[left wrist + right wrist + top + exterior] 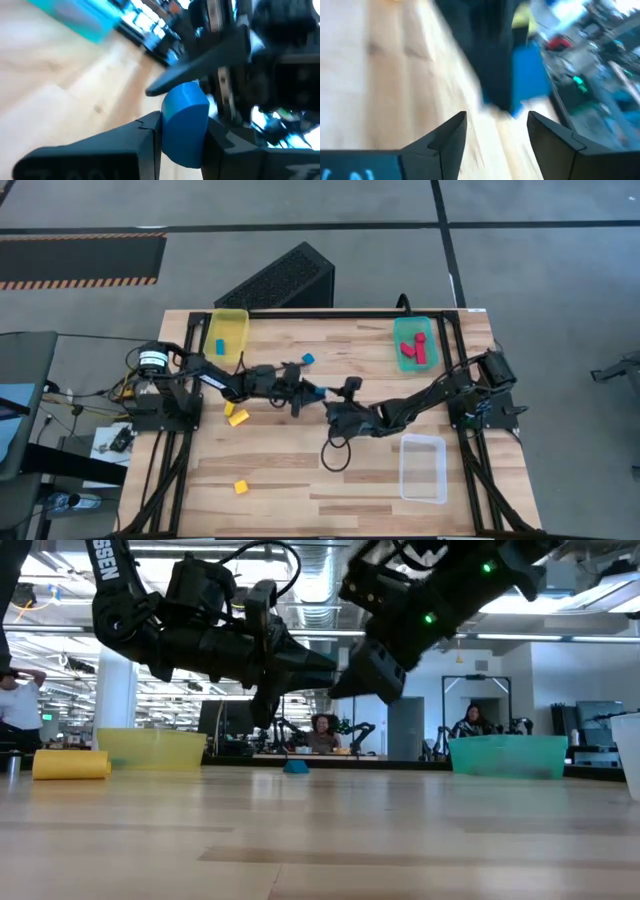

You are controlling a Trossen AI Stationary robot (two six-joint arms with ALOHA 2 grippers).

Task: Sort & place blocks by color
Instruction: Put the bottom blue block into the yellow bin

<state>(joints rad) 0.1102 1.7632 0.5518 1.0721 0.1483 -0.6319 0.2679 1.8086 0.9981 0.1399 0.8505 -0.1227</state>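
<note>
Seen from above, a wooden bench [300,470] carries two dark robot arms that reach toward each other and meet near its middle. The left gripper [308,392] comes in from the left side; its fingers [145,137] are clamped on a blue block [184,124], which sits squeezed between them and is held above the bench surface. The right gripper [330,412] reaches in from the right and sits just beside the left one. Its fingers [451,135] are spread apart with nothing between them, pointing toward the blue block held by the other arm.

A second blue block [307,359] lies on the bench just beyond the left arm, toward the far side. A yellow bin [227,332] stands at the far left corner with a blue piece [219,345] inside it. A teal bin [414,343] stands at the far right with red blocks [413,351] in it. A clear bin [423,468] sits near the right edge, on the near side.

Yellow blocks [235,416] lie on the bench just near of the left arm, two close together. Another yellow block [240,486] lies alone toward the near left.

A black cable loop [335,454] hangs in the air from the right arm.
</note>
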